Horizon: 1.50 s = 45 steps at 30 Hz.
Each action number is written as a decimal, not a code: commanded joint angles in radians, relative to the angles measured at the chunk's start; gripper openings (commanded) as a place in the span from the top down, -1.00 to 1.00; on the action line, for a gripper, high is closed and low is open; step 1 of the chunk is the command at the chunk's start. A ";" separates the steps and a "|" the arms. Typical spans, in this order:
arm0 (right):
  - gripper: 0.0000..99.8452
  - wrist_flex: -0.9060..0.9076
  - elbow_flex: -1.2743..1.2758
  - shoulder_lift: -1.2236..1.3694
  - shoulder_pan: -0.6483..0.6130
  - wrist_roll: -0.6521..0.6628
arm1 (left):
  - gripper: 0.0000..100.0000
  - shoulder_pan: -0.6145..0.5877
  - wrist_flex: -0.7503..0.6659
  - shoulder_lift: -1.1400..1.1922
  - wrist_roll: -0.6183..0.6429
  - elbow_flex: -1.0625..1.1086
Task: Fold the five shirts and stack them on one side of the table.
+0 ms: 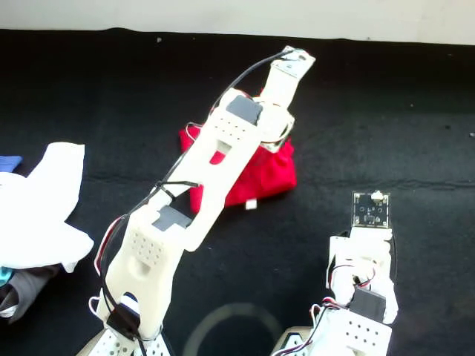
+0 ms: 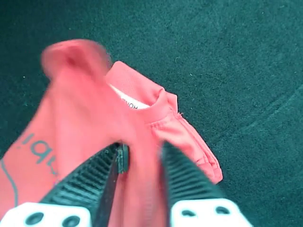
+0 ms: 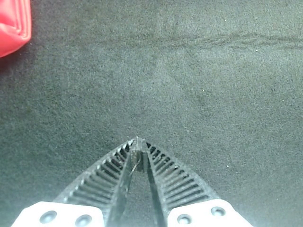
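Well off to the left gripper's outer side, at the table's (image 1: 401, 111) edge, a white shirt (image 1: 44, 208) lies heaped over a grey garment (image 1: 26, 285), with a blue garment (image 1: 7, 162) poking out behind it. The left gripper (image 2: 142, 158) is opening on the red shirt (image 1: 260, 174): red cloth fills the gap between its ribbed fingers (image 2: 184, 175), and the collar (image 2: 158, 104) with its white label (image 2: 132, 101) lies just ahead of the tips. The shirt sits bunched on the black cloth beneath that arm. The right gripper (image 3: 137, 144) is closed on nothing, fingertips touching, low over bare cloth, the red shirt's corner (image 3: 12, 28) well ahead and to one side.
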 commanded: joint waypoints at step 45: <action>0.99 -0.008 0.148 -0.010 0.007 -0.011 | 0.98 -0.208 0.359 0.154 0.008 -0.348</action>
